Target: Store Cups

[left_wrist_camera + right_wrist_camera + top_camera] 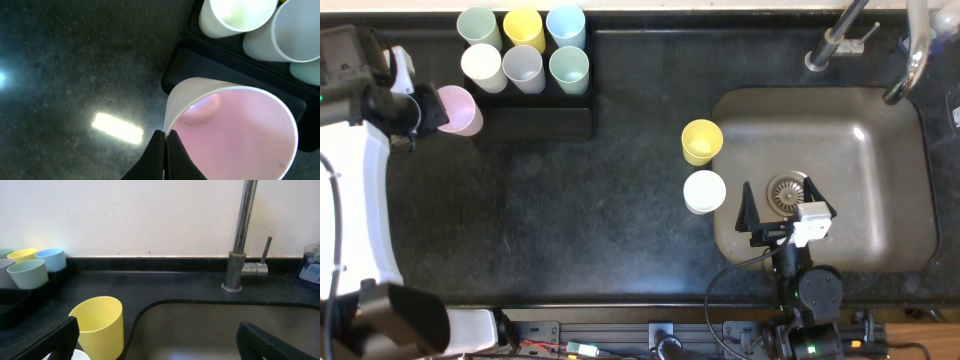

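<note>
1. We are seeing the left claw clamping the rim of the pale pink plastic cup. One finger is sitting inside the wall and one outside.
2. The claw is holding this cup at the back-left of the dark speckled worktop, at the left end of the long black plastic tray. In the left wrist view the cup is overlapping the tray's front corner. We cannot tell whether it is resting on anything.
3. Six pastel plastic cups are standing in the tray's rear section, in two rows of three.
4. We are seeing the right claw spread wide and gripping nothing. It is hanging over the left part of the stainless steel sink, near the drain.
5. The yellow plastic cup and the white plastic cup are standing on the worktop just beside the sink's left rim. The yellow one is nearer the back edge.
6. The chrome tap is standing on the worktop's back edge behind the sink.
</note>
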### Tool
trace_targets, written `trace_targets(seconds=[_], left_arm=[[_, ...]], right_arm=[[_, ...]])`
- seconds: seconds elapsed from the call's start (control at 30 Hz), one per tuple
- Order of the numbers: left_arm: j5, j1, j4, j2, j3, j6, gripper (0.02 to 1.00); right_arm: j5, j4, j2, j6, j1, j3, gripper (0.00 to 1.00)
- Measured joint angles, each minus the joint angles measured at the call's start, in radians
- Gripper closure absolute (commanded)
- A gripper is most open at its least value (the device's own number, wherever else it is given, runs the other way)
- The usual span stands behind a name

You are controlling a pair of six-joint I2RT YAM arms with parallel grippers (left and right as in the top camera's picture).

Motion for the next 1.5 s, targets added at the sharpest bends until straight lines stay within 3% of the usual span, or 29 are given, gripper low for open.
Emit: trace_targets(seconds=[0.6, 1.3, 1.5], left_arm=[[0.037, 0.000, 0.187, 0.181, -0.003, 0.003, 0.982], [0.079, 0.000, 0.214, 0.272, -0.003, 0.003, 0.982], [0.091, -0.005, 0.225, 0.278, -0.003, 0.003, 0.805]], right_arm=[[0.000, 0.000, 0.000, 0.000, 0.000, 0.000, 0.003], [0.000, 0.000, 0.000, 0.000, 0.000, 0.000, 0.005], [0.000, 0.000, 0.000, 0.000, 0.000, 0.000, 0.005]])
